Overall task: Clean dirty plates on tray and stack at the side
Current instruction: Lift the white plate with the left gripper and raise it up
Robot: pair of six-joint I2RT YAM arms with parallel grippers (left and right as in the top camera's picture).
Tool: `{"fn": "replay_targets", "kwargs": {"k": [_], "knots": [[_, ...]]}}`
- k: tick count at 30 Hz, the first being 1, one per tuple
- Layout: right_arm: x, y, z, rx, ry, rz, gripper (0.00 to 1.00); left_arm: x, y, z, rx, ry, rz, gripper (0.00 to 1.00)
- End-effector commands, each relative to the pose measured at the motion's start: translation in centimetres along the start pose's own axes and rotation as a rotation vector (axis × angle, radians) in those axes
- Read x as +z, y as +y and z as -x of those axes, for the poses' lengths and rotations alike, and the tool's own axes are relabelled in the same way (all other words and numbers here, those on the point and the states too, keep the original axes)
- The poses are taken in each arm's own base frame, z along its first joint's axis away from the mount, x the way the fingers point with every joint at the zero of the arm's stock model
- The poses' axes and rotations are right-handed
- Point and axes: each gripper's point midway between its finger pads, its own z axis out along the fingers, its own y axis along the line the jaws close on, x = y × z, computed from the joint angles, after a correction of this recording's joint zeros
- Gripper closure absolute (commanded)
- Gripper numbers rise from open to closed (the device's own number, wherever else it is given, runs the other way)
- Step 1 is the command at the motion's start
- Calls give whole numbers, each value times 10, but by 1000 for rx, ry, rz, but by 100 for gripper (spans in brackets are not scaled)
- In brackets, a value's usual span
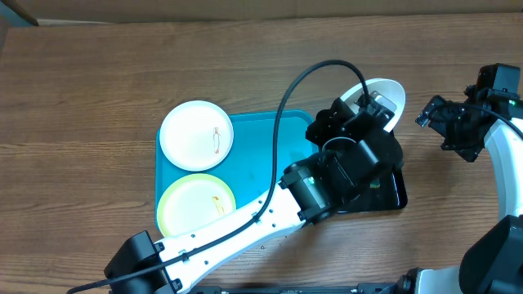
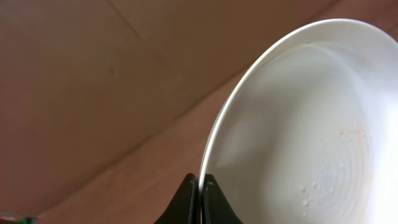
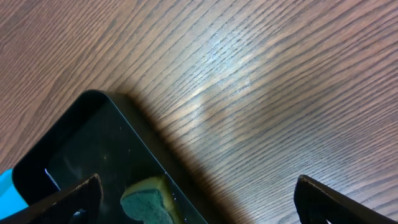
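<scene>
My left gripper (image 2: 200,180) is shut on the rim of a white plate (image 2: 298,124) and holds it tilted above the table, right of the cyan tray (image 1: 270,151); the plate also shows in the overhead view (image 1: 386,96). A second white plate (image 1: 196,135) with a thin reddish smear and a pale yellow-green plate (image 1: 196,204) with a smear lie on the tray's left side. My right gripper (image 1: 445,122) is open and empty over bare table at the far right; its wrist view shows its fingers (image 3: 199,193) wide apart.
A glossy black tray (image 1: 392,192) lies right of the cyan tray, largely under my left arm. A green and yellow sponge (image 3: 149,202) lies in its corner. Wood-grain table (image 3: 261,81) surrounds everything.
</scene>
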Motion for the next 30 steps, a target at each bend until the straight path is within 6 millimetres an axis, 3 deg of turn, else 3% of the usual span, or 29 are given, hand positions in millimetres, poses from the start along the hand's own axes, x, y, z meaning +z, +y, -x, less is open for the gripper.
{"fn": "replay_targets", "kwargs": {"k": [1,9,17,30], "knots": [[-10,6,9,-1,-40,22,0,-14,24,21,49,-41,129,96],[-10,6,9,-1,-39,22,0,-25,24,46,139,-114,156,96],[-10,6,9,-1,-39,22,0,-26,30,49,185,-112,193,96],[-10,6,9,-1,-39,22,0,-29,38,61,99,-151,218,96]]}}
